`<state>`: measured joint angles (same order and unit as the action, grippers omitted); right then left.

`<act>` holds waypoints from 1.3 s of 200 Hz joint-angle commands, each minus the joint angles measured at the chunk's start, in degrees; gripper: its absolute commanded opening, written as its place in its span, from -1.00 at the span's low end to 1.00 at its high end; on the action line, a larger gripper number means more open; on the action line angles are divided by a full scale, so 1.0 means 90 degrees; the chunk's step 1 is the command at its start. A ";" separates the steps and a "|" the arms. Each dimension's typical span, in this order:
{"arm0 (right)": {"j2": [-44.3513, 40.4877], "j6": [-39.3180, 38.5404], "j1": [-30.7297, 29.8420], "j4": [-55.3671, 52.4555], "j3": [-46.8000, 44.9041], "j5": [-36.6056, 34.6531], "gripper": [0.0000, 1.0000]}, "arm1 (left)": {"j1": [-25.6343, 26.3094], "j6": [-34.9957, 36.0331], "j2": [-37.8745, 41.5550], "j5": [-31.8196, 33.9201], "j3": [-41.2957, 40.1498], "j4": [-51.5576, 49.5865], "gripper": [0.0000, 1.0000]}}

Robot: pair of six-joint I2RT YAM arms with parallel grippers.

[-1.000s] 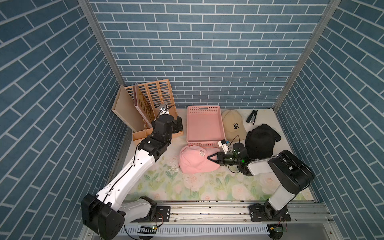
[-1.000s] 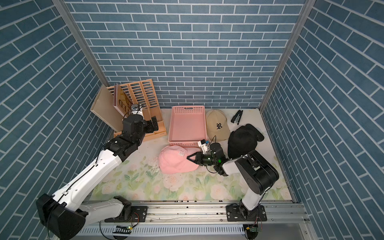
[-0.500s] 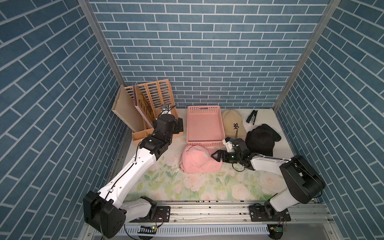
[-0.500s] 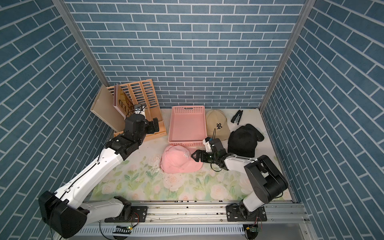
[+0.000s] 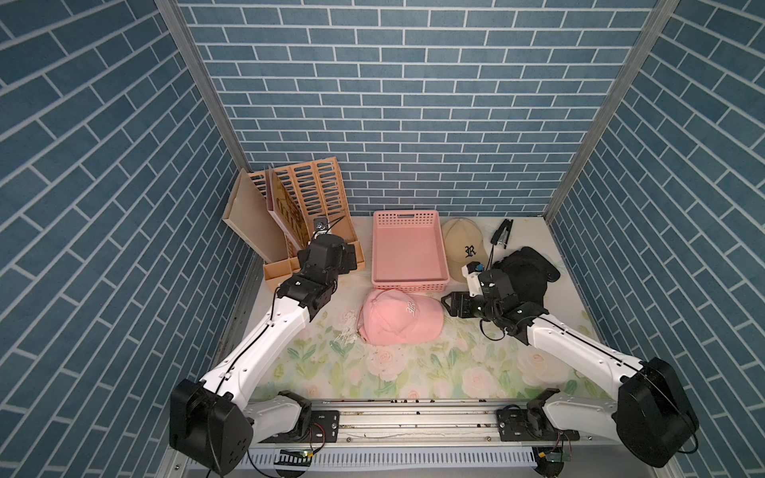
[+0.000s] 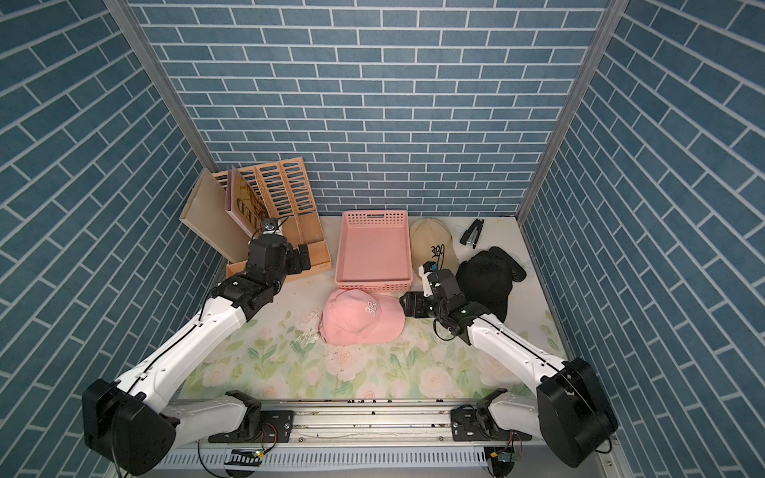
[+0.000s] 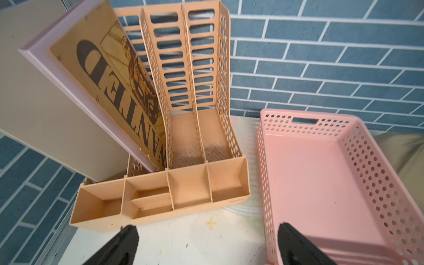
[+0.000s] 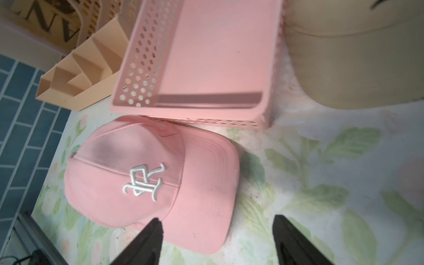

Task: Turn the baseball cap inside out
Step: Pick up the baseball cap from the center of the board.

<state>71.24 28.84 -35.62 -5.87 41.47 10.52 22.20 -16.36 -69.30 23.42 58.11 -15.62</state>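
Note:
The pink baseball cap [image 5: 395,318] [image 6: 358,318] lies crown up on the flowered mat, its white logo on top and its brim pointing right. In the right wrist view the cap [image 8: 137,176] sits left of the middle, with the brim tip lying below and between the black fingers. My right gripper [image 5: 449,304] [image 6: 407,306] [image 8: 216,221] is open just right of the brim and holds nothing. My left gripper [image 5: 352,263] [image 6: 304,260] [image 7: 206,227] is open over bare table between the organizer and the basket, away from the cap.
A pink perforated basket [image 5: 410,285] stands directly behind the cap. A beige cap [image 5: 463,244], a black cap [image 5: 528,273] and a black stapler [image 5: 503,234] lie at the back right. A tan file organizer [image 5: 318,198] with a leaning book fills the back left.
My right gripper has widened its jaws and drawn back to the right, off the cap's brim. The cap shifted slightly and now rests flat. The left arm barely moved.

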 commanded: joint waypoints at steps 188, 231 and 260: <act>0.1664 0.0320 0.0443 0.3443 -0.1282 0.2320 -0.01 | -0.0162 -0.0383 0.0582 -0.0291 -0.0687 -0.0323 0.80; 0.1208 0.0375 0.0491 0.4023 -0.1305 0.3094 -0.83 | -0.0162 -0.0321 0.0474 -0.0218 -0.0545 -0.0301 0.80; 0.0453 0.0727 0.0491 0.4018 -0.1176 0.3371 -1.00 | -0.0162 -0.0301 0.0440 -0.0220 -0.0499 -0.0246 0.81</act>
<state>80.88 33.91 -31.55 26.92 29.95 37.34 21.23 -19.84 -65.08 20.51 52.29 -17.30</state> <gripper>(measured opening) 0.055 0.902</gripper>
